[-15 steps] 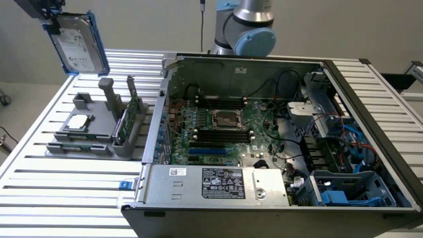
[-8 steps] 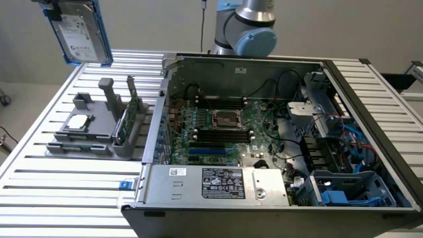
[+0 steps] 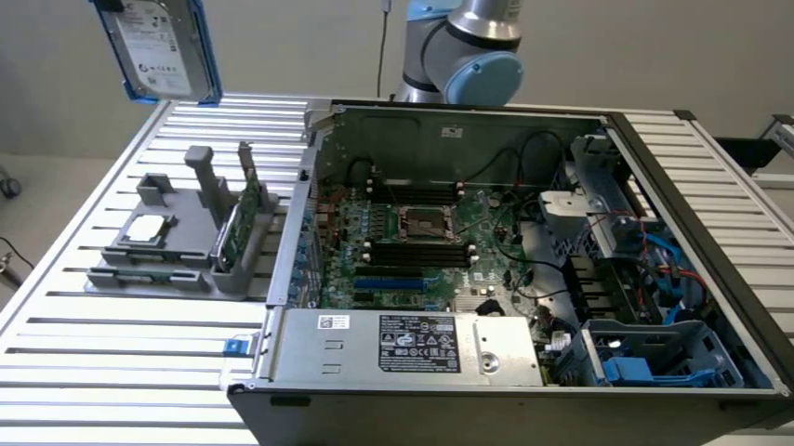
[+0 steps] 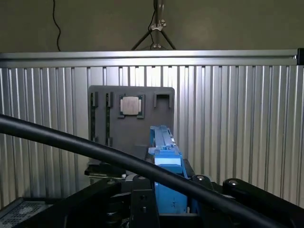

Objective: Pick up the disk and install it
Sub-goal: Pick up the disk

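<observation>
The disk (image 3: 159,45), silver-grey with a white label and a blue carrier frame, hangs upright high above the table's back corner, at the exterior view's upper left. In the wrist view the disk (image 4: 165,159) shows edge-on as a blue strip rising from between my gripper's (image 4: 167,192) black fingers (image 4: 141,199), which are shut on its lower part. Far below it lies the grey holder (image 4: 130,118) from which it is lifted clear.
The grey holder (image 3: 167,246) carries a small square chip (image 3: 147,229) and an upright green circuit card (image 3: 236,223). The open computer case (image 3: 304,242) fills the table's middle and right, with a blue drive bay (image 3: 657,358) at its near corner. A black cable (image 4: 71,142) crosses the wrist view.
</observation>
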`<state>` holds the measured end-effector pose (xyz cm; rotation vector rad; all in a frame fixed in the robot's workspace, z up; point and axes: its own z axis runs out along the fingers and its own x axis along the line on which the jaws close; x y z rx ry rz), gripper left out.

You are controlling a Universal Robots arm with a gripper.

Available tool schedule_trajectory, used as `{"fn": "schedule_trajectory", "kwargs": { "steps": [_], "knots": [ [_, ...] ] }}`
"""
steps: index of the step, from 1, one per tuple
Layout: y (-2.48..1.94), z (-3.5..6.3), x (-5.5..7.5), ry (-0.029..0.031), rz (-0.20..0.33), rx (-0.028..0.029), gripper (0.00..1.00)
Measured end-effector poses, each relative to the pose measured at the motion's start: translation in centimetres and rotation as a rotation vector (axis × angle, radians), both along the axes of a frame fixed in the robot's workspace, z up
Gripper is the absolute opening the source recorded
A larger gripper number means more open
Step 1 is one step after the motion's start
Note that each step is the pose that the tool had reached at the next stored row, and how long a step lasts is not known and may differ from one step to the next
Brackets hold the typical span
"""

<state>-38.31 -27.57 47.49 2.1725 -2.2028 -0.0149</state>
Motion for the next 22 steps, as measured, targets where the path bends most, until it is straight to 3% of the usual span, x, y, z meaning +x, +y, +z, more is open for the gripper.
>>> {"fn": "schedule_trajectory", "kwargs": {
  "steps": [22],
  "knots": [
    [-2.62, 2.98, 8.0, 0.0208, 0.0, 0.0, 0.33]
  ]
}}
